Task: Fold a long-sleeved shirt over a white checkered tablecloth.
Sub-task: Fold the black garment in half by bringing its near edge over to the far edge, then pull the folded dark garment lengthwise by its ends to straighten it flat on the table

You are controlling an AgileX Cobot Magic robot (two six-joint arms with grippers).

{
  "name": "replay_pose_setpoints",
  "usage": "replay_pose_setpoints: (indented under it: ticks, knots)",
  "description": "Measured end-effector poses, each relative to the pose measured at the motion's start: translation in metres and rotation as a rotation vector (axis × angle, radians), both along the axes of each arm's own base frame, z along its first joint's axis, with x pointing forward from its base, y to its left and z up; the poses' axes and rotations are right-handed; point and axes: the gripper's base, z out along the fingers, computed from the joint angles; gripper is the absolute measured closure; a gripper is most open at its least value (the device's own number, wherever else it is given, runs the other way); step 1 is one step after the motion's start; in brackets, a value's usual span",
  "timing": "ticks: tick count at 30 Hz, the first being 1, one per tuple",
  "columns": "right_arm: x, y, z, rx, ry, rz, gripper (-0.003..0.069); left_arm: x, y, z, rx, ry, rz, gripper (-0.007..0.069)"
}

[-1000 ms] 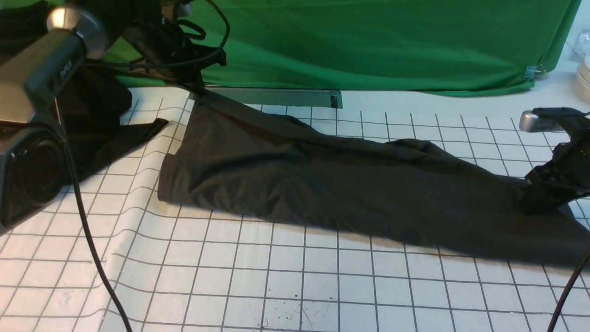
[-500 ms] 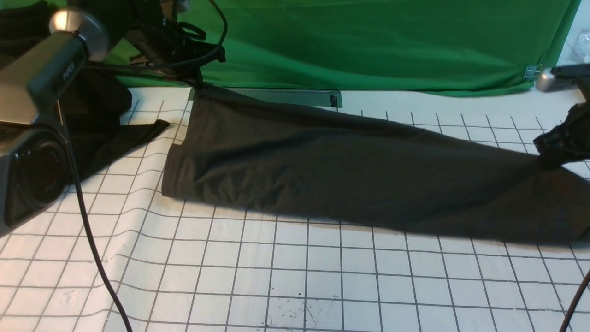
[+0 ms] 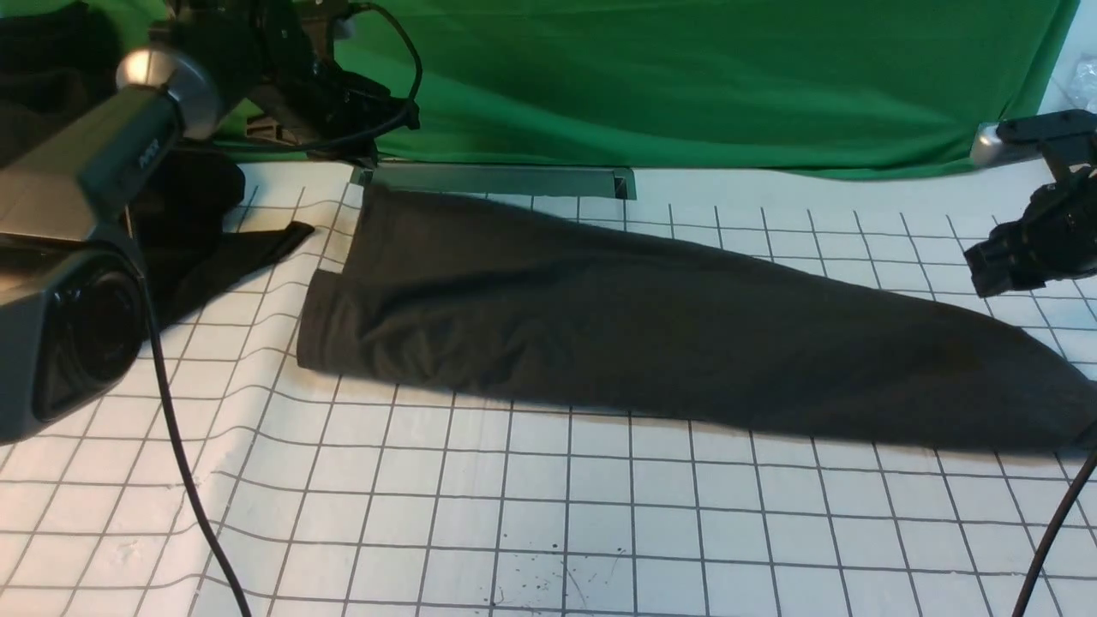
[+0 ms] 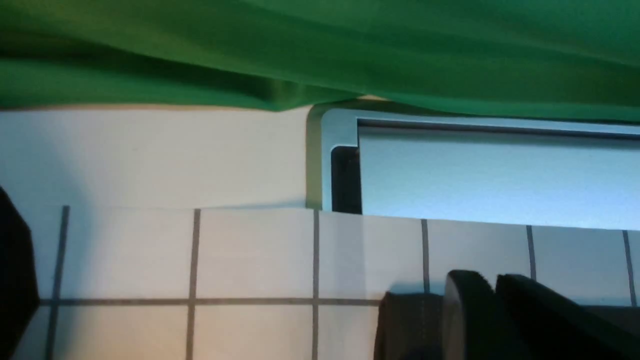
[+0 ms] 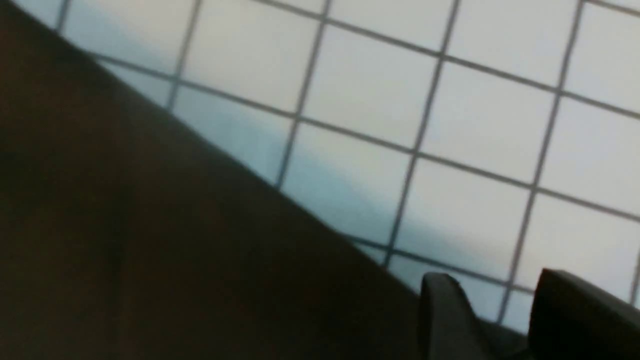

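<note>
Front view: the long-sleeved shirt (image 3: 651,334) lies flat on the white checkered tablecloth (image 3: 548,514) as one long dark band. Its wide end sits near the far left corner of the tablecloth, just in front of a grey metal rail (image 3: 497,180). From there the band runs toward the right edge, where it reaches the picture's border.

My left gripper (image 3: 364,154) hangs above the shirt's far left corner, apart from the fabric, with the green backdrop (image 3: 686,77) behind it. Left wrist view: the two fingers (image 4: 465,315) stand close together with nothing visible between them. Whether they are fully closed I cannot tell.

My right gripper (image 3: 986,270) hangs over the tablecloth near its right edge, raised clear of the shirt. Right wrist view: the fingers (image 5: 445,315) stand apart, grid squares show in the gap, and nothing is held. The shirt's edge runs diagonally beside them.

A black cloth heap (image 3: 197,231) lies at the left edge, near the shirt but not touching it.
</note>
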Motion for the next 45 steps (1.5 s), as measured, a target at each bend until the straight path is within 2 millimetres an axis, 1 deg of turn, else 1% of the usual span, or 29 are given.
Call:
replay_pose_setpoints:
  ticks: [1,4,5,7,8,10,11,13,14,15,16,18,21,22,23,24,25,26,27,28,29,30,31,32,33,35,42,43,45]
  knots:
    - [0.0,0.002,0.004,0.003,0.003,0.005,0.0413,0.0,0.001,0.0,0.008,-0.001,0.0,0.0483]
    - [-0.006,0.015,0.031,0.017,0.001,0.032,0.0412,-0.001,0.004,-0.001,0.056,0.013,0.002,0.0349]
    - [-0.006,0.016,0.031,0.019,0.001,0.031,0.0412,-0.001,0.004,-0.002,0.057,0.019,0.006,0.0331]
    - [-0.017,0.025,0.06,0.026,-0.016,0.053,0.0412,-0.006,0.008,0.001,0.086,0.069,0.029,0.0241]
    - [-0.018,0.026,0.062,0.028,-0.016,0.053,0.0412,-0.007,0.008,0.002,0.085,0.077,0.033,0.0233]
    - [-0.029,0.031,0.079,0.042,-0.003,0.057,0.0416,-0.013,0.008,0.01,0.079,0.11,0.028,0.0223]
    - [-0.039,0.034,0.089,0.053,0.024,0.062,0.0432,-0.021,0.006,0.024,0.058,0.131,-0.007,0.0248]
    - [-0.046,0.035,0.095,0.06,0.055,0.07,0.0452,-0.029,0.0,0.037,0.029,0.157,-0.065,0.0312]
    - [-0.052,0.036,0.098,0.063,0.079,0.076,0.048,-0.038,-0.009,0.052,-0.014,0.17,-0.126,0.0393]
    - [-0.061,0.037,0.1,0.069,0.127,0.083,0.0529,-0.05,-0.027,0.069,-0.048,0.176,-0.238,0.0511]
    - [-0.064,0.037,0.099,0.072,0.144,0.085,0.0546,-0.056,-0.034,0.076,-0.05,0.177,-0.278,0.0551]
    - [-0.071,0.038,0.095,0.077,0.176,0.08,0.0601,-0.067,-0.059,0.084,-0.046,0.179,-0.362,0.06]
    - [-0.078,0.039,0.081,0.082,0.209,0.068,0.065,-0.08,-0.092,0.073,0.018,0.226,-0.441,0.0624]
    - [-0.079,0.039,0.074,0.082,0.215,0.061,0.0653,-0.084,-0.1,0.064,0.043,0.257,-0.456,0.0625]
    - [-0.081,0.039,0.063,0.078,0.222,0.055,0.0654,-0.089,-0.109,0.045,0.098,0.314,-0.475,0.0628]
    - [-0.081,0.039,0.057,0.07,0.217,0.048,0.0654,-0.091,-0.111,0.035,0.125,0.341,-0.474,0.0629]
    - [-0.082,0.038,0.05,0.063,0.223,0.043,0.0654,-0.092,-0.111,0.025,0.152,0.367,-0.467,0.0629]
    - [-0.081,0.037,0.048,0.056,0.219,0.039,0.0654,-0.092,-0.11,0.025,0.157,0.364,-0.463,0.0629]
    - [-0.082,0.034,0.035,0.032,0.229,0.016,0.0654,-0.093,-0.103,0.005,0.208,0.405,-0.424,0.0629]
    - [-0.081,0.033,0.029,0.019,0.227,0.005,0.0654,-0.093,-0.099,-0.001,0.224,0.416,-0.407,0.0629]
    - [-0.081,0.031,0.023,0.005,0.235,-0.006,0.0654,-0.092,-0.088,-0.012,0.242,0.441,-0.372,0.0629]
    - [-0.081,0.031,0.022,0.005,0.235,-0.007,0.0654,-0.092,-0.086,-0.015,0.246,0.449,-0.368,0.0629]
    - [-0.08,0.03,0.014,-0.008,0.245,-0.015,0.0654,-0.09,-0.07,-0.027,0.235,0.459,-0.316,0.0629]
    - [-0.079,0.03,0.013,-0.008,0.246,-0.015,0.0654,-0.09,-0.068,-0.03,0.233,0.465,-0.309,0.0629]
    - [-0.078,0.029,0.007,-0.014,0.257,-0.022,0.0653,-0.086,-0.053,-0.037,0.197,0.461,-0.255,0.0629]
    - [-0.076,0.029,0.004,-0.018,0.262,-0.023,0.0649,-0.084,-0.04,-0.043,0.127,0.473,-0.206,0.0629]
    - [-0.075,0.022,0.006,-0.06,0.271,-0.064,0.0628,-0.086,-0.01,-0.039,0.024,0.525,-0.143,0.0629]
    - [-0.075,0.019,0.007,-0.066,0.272,-0.081,0.0624,-0.087,-0.006,-0.033,0.023,0.527,-0.143,0.0629]
    - [-0.076,0.013,0.012,-0.065,0.262,-0.128,0.0618,-0.093,-0.002,-0.006,0.012,0.478,-0.14,0.0628]
